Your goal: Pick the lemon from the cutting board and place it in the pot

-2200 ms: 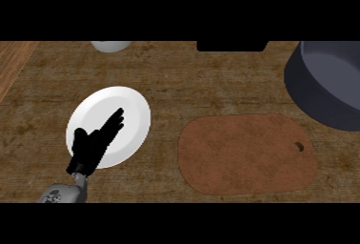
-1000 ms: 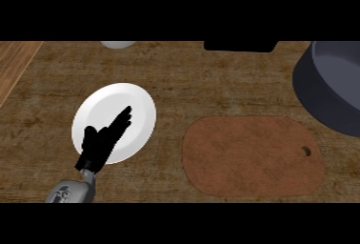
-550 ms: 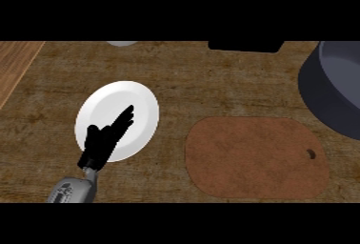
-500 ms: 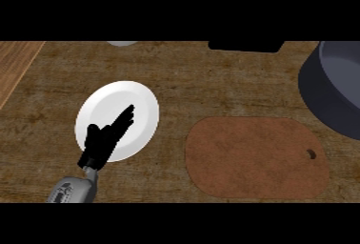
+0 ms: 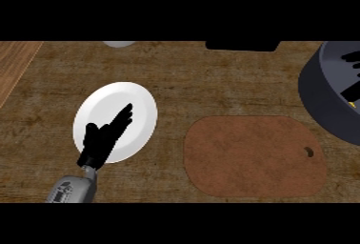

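Observation:
The brown cutting board (image 5: 253, 155) lies flat at the lower right with nothing on it. The dark grey pot (image 5: 314, 97) is cut off by the right edge. Inside it a small yellow bit of the lemon (image 5: 349, 103) shows at the edge. My right hand (image 5: 349, 90) appears as black shapes over the pot's inside, mostly out of frame. Whether it holds the lemon is not visible. My left hand (image 5: 105, 136) rests open over a white plate (image 5: 137, 102) at the left, far from the board and the pot.
A white round object (image 5: 119, 44) and a black object (image 5: 243, 45) sit at the counter's far edge. A lighter wooden strip (image 5: 14, 66) runs along the upper left. Bare wood counter lies between the plate and the board.
Everything has drifted slightly right in view, pushing more of the pot out of frame. The left hand stays open over the plate. The board lies bare throughout.

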`<act>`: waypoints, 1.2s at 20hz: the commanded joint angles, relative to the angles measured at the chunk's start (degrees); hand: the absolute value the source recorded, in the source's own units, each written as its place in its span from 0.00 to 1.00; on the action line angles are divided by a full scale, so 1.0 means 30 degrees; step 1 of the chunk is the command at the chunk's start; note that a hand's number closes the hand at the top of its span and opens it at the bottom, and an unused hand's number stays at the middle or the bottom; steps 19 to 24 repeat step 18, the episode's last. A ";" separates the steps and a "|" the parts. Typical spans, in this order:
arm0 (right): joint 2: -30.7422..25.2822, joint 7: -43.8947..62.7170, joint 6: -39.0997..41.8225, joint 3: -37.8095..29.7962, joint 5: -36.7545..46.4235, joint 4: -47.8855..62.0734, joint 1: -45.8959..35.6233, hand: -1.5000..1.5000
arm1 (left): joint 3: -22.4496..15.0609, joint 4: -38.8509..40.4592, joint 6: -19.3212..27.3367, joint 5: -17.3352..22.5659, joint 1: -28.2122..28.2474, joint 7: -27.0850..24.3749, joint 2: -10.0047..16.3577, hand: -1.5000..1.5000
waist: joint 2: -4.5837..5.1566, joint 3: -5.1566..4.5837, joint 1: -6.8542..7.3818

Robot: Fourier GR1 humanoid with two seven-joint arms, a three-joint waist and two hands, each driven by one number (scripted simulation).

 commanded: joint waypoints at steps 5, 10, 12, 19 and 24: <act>-0.0492 -0.2877 -0.3592 -0.5847 -0.5496 -0.1087 -0.0619 0.00 | 0.0381 -0.0086 -0.0352 0.0407 0.0354 -0.0083 0.0264 0.50 | -0.0060 0.0039 -0.0336; -0.1616 -0.3013 -0.6031 -0.7945 -0.7122 -0.1052 -0.0362 0.00 | 0.0300 0.0304 -0.0539 0.0168 0.0373 -0.0277 0.0417 0.50 | -0.0061 -0.0015 -0.0436; -0.2601 -0.3491 -0.5618 -0.8749 -0.7829 -0.1099 -0.0315 0.00 | 0.0242 -0.0715 -0.0058 0.0095 0.0197 0.0543 0.0243 0.50 | -0.0128 0.0004 -0.0347; -0.3791 -0.6605 -0.4152 -1.1028 -0.9998 -0.1047 0.1823 0.00 | 0.0519 -0.0463 -0.0081 0.0274 -0.0223 0.1022 0.0139 0.50 | -0.0139 0.0001 -0.0578; -0.3791 -0.6605 -0.4152 -1.1028 -0.9998 -0.1047 0.1823 0.00 | 0.0519 -0.0463 -0.0081 0.0274 -0.0223 0.1022 0.0139 0.50 | -0.0139 0.0001 -0.0578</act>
